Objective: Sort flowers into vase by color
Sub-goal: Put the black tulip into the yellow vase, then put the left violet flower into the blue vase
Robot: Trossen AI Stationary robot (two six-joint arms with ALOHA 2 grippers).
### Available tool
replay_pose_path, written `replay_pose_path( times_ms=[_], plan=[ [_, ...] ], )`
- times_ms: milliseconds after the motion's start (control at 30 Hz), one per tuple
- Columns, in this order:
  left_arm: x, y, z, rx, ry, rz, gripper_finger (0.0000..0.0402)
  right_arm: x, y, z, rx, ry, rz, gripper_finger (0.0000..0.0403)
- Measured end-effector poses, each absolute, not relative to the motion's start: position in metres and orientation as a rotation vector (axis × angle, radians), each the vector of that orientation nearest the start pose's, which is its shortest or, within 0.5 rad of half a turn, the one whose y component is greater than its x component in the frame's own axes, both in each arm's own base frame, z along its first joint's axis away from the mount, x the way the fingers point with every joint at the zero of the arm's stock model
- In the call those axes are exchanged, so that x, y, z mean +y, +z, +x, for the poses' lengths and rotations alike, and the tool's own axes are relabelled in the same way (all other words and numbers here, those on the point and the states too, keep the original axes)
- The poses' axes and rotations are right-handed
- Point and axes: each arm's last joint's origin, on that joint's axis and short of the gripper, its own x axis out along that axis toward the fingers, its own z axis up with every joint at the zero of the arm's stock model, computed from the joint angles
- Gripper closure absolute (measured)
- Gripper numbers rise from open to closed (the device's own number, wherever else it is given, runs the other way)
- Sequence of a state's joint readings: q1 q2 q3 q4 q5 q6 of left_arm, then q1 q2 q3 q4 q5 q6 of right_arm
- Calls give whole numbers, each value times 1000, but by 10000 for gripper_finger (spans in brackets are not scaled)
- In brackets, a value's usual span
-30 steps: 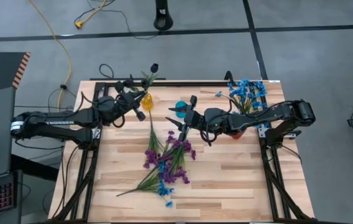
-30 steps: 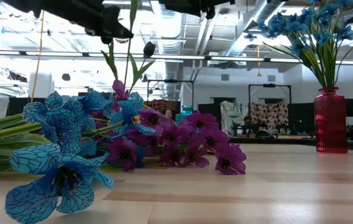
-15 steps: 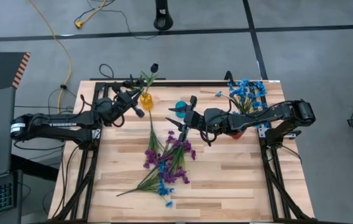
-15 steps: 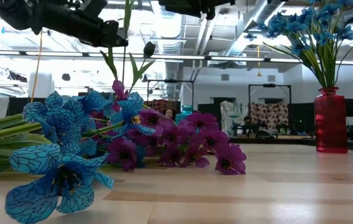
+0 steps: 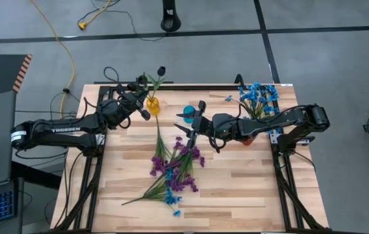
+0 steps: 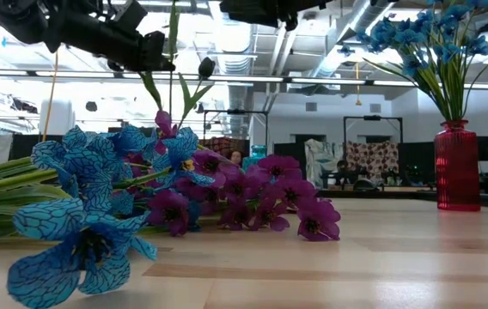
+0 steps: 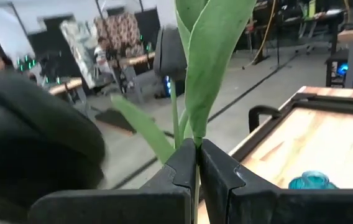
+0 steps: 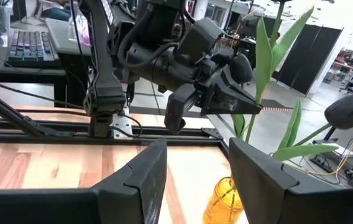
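Observation:
My left gripper [image 5: 143,104] is at the table's far left, next to a small yellow vase [image 5: 152,105], and is shut on a green flower with a dark blossom [image 5: 161,70]. The flower stands upright, blossom up [image 7: 170,53]. Its lower stem [image 8: 246,134] points down at the yellow vase [image 8: 225,198]; whether it reaches inside does not show. My right gripper [image 5: 188,122] hovers open near the middle, by a teal vase [image 5: 189,111], and faces the left gripper [image 8: 226,93]. A pile of purple and blue flowers [image 5: 175,170] lies on the table. My left gripper pinches the flower's thin green stem [image 7: 196,163] between its two fingertips, just below the broad leaf [image 7: 210,68]. The fingers come level from the table's left and lie across the stem. The flower stands upright in the hold, with its leaves and dark blossom above the fingers.
A red vase [image 6: 457,167] full of blue flowers [image 5: 257,96] stands at the far right. The loose pile [image 6: 184,193] fills the middle toward the near edge. Black frame rails [image 5: 97,169] run along the table's sides.
My left gripper has swung a little toward the table's far edge and has sunk slightly. It stays shut on the dark flower, which stays upright. My right gripper has kept still.

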State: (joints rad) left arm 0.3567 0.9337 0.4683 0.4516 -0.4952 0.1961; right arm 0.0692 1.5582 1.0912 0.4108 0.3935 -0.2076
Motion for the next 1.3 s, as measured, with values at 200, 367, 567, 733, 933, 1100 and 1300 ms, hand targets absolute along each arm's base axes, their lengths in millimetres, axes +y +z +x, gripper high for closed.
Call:
replay_pose_path(
  times_ms=[200,367,567,733,933,1100,1300],
  plan=[
    [88,251,182,144,871,111,401,14,305,357,89,-317,-219,204],
    [89,250,182,153,880,107,401,14,305,357,88,-317,-219,204],
    [88,250,182,141,882,82,393,14,305,357,89,-317,-221,204],
    [89,250,181,137,895,72,355,14,305,357,89,-317,-221,204],
    [89,249,181,130,899,37,300,14,305,357,89,-317,-221,204],
    [89,252,182,125,882,33,269,14,305,357,88,-317,-221,204],
    [86,261,186,157,863,37,238,14,305,357,89,-317,-221,204]
  ],
)
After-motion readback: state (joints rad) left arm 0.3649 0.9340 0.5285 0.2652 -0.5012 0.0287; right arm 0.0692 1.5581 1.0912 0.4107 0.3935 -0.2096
